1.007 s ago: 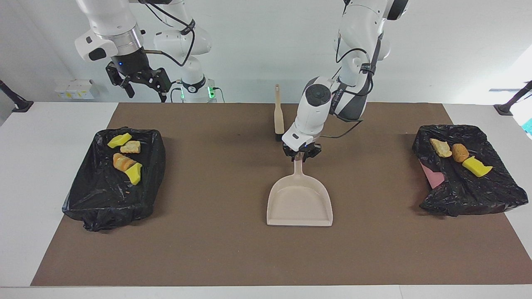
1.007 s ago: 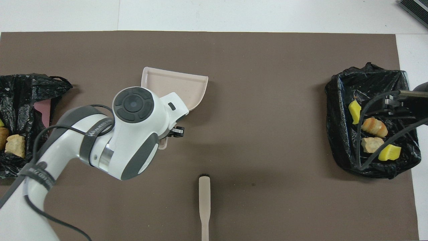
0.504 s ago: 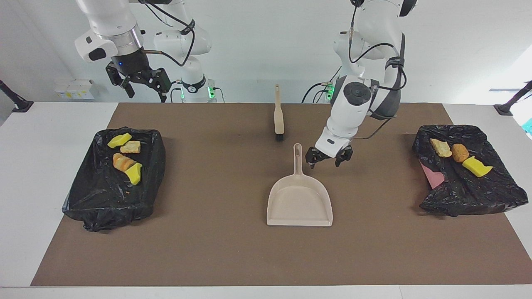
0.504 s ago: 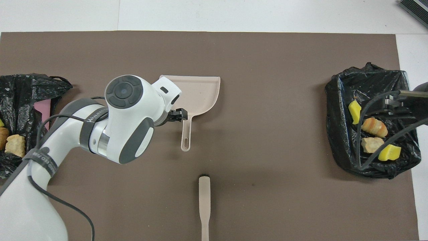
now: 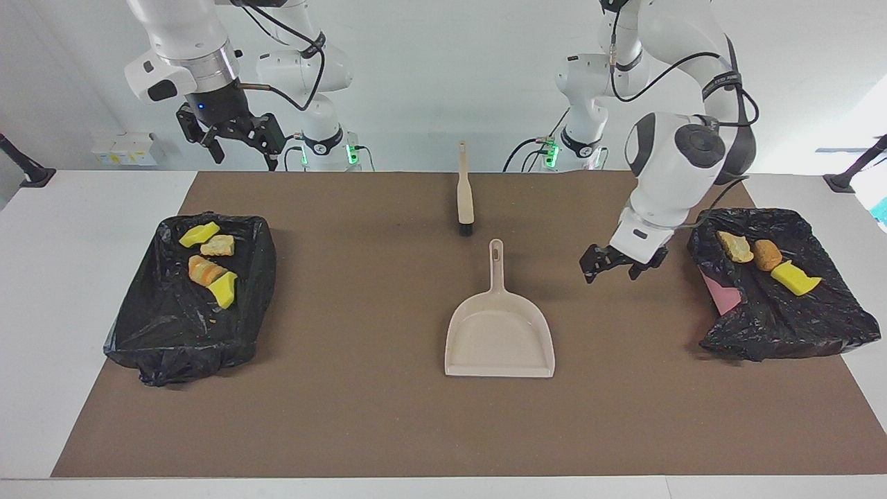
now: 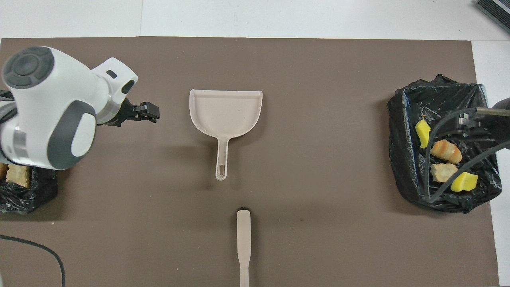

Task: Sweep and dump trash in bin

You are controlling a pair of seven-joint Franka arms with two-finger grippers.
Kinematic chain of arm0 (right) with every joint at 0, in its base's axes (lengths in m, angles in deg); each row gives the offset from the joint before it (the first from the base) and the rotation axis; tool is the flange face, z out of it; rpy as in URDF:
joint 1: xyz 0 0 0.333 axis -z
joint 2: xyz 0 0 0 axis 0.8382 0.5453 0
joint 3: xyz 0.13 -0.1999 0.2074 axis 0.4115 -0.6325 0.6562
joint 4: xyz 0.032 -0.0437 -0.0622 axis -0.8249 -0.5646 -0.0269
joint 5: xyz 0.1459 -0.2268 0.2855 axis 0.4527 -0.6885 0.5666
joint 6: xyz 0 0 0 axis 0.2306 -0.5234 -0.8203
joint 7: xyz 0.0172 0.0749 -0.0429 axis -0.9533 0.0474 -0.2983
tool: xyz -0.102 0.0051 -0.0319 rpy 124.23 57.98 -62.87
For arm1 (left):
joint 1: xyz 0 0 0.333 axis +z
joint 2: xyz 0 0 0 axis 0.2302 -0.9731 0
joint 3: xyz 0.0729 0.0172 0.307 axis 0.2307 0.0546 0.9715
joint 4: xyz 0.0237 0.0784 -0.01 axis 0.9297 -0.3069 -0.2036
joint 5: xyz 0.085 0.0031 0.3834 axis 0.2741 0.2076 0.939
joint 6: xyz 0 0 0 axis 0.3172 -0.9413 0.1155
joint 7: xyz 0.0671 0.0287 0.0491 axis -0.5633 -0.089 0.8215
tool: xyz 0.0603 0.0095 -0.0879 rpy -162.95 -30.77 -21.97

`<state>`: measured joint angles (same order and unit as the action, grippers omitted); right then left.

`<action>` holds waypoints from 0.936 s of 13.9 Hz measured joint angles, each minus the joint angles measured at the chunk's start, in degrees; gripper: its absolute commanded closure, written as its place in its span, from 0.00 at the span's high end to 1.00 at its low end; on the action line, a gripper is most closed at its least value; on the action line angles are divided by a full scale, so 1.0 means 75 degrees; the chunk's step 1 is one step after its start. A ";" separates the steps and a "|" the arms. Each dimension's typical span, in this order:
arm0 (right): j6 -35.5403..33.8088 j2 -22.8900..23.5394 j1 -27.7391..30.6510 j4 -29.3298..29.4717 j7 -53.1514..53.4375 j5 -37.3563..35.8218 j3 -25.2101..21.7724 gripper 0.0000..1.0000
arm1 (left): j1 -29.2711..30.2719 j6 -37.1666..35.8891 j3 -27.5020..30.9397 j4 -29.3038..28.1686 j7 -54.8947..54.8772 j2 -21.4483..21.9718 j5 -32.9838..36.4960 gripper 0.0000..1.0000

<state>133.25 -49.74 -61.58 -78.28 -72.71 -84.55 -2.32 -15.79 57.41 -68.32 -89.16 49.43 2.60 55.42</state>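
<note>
Brown matting (image 5: 388, 430) covers the middle of the white table I am watching, with a black-lined bin at each end. I see the trash split between them. Four pieces lie in the bin at the right arm's end (image 5: 173, 333): a yellow sponge scrap (image 5: 199, 233), a tan bread-like lump (image 5: 218, 244) beside it, an orange-tan lump (image 5: 202, 269), and a second yellow scrap (image 5: 224, 289) touching that lump. Three more lie in the bin at the left arm's end (image 5: 783, 326) — a tan lump (image 5: 734, 247), a rounder orange-brown lump (image 5: 767, 254), and a yellow sponge piece (image 5: 795, 278) — in a row, close together.

Between the bins, a beige dustpan (image 5: 500, 333) lies flat on the mat, nothing in it, its handle pointing toward the robots. A beige brush (image 5: 465, 193) lies in line with that handle, nearer to the robots, with its dark bristle end toward the dustpan and a small gap between them.

My left gripper (image 5: 611, 266) hangs above bare mat between the dustpan and the bin at its own end, fingers spread and holding nothing. My right gripper (image 5: 239, 142) waits raised near its own base, over the table near the bin at its own end; its fingers also stand apart, with nothing in them.
</note>
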 measured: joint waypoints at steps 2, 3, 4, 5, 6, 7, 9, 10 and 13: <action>0.0000 0.0000 0.0000 0.0000 0.0000 0.0000 0.0000 1.00 | 0.0420 -0.0458 0.0012 0.0187 -0.0653 0.0241 0.0000 1.00; 0.0000 0.0000 0.0000 0.0000 0.0000 0.0000 0.0000 1.00 | 0.0600 -0.0687 0.0017 0.0236 -0.0880 0.0389 0.0000 1.00; 0.0000 0.0000 0.0000 0.0000 0.0000 0.0000 0.0000 1.00 | 0.0742 -0.0952 0.0019 0.0294 -0.1104 0.0537 0.0003 1.00; 0.0000 0.0000 0.0000 0.0000 0.0000 0.0000 0.0000 1.00 | 0.0853 -0.1253 0.0019 0.0347 -0.1434 0.0702 0.0018 1.00; 0.0000 0.0000 0.0000 0.0000 0.0000 0.0000 0.0000 1.00 | 0.0941 -0.1497 0.0031 0.0387 -0.1757 0.0868 0.0026 1.00; 0.0000 0.0000 0.0000 0.0000 0.0000 0.0000 0.0000 1.00 | 0.1032 -0.1672 0.0051 0.0408 -0.1957 0.1035 0.0027 1.00; 0.0000 0.0000 0.0000 0.0000 0.0000 0.0000 0.0000 1.00 | 0.1147 -0.2008 0.0139 0.0417 -0.2007 0.1338 0.0026 1.00; 0.0000 0.0000 0.0000 0.0000 0.0000 0.0000 0.0000 1.00 | 0.1172 -0.2095 0.0145 0.0423 -0.1889 0.1430 0.0025 1.00; 0.0000 0.0000 0.0000 0.0000 0.0000 0.0000 0.0000 1.00 | 0.1167 -0.2396 0.0085 0.0458 -0.1727 0.1555 0.0028 1.00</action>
<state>133.25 -49.74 -61.58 -78.28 -72.71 -84.55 -2.32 -7.04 39.45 -67.69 -85.73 36.48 14.26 55.62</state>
